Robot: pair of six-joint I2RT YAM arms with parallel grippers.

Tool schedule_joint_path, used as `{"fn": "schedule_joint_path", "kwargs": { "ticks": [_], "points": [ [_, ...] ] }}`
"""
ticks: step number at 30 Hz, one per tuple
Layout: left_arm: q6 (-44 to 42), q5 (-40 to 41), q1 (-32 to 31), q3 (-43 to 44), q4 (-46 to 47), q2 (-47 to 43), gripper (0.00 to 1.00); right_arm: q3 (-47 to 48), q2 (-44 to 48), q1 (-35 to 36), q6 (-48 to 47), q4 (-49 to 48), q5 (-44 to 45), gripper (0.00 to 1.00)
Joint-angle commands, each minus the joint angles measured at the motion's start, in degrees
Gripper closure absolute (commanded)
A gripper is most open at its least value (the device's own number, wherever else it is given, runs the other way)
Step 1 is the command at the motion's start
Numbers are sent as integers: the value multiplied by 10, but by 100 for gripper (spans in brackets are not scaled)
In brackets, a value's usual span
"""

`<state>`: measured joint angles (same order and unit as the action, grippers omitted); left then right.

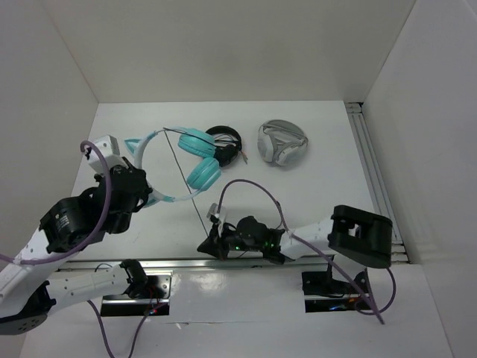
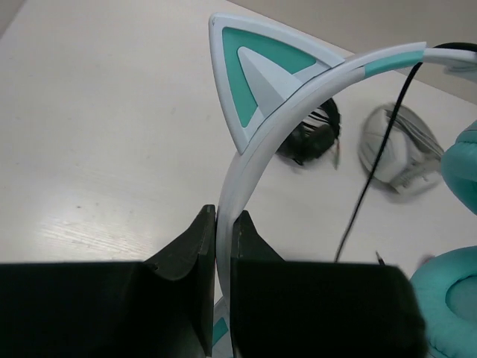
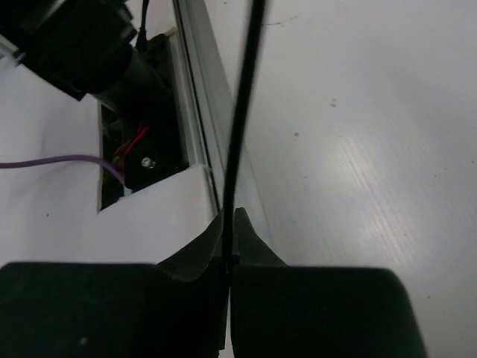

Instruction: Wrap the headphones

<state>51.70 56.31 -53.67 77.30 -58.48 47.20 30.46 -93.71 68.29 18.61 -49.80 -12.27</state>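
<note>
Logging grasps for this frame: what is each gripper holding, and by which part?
The left gripper clamps the pale headband of the teal headphones below a cat ear; the right gripper pinches their thin black cable.

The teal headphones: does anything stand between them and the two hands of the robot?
Nothing visible does. The left hand is shut on the pale headband of the headphones, and the right hand is shut on their black cable. The black headphones lie just beyond the teal ones, not in between.
</note>
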Motion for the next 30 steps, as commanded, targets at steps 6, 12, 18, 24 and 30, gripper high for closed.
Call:
{"fn": "schedule_joint_path", "kwargs": {
  "ticks": [6,12,18,24,30],
  "points": [
    [171,78,88,-12,-42,29,100,71,118,195,-71,237,220,100],
    [149,70,108,0,-91,106,100,188,161,255,-119,413,302,100],
    [78,25,80,11,-138,178,100,292,215,267,-175,580,391,100],
    [-96,-99,40,-86,-49,155,100,358,239,267,-218,730,568,100],
    [-208,-261,2,-118,13,149,100,363,251,267,-257,749,704,100]
  ]
}}
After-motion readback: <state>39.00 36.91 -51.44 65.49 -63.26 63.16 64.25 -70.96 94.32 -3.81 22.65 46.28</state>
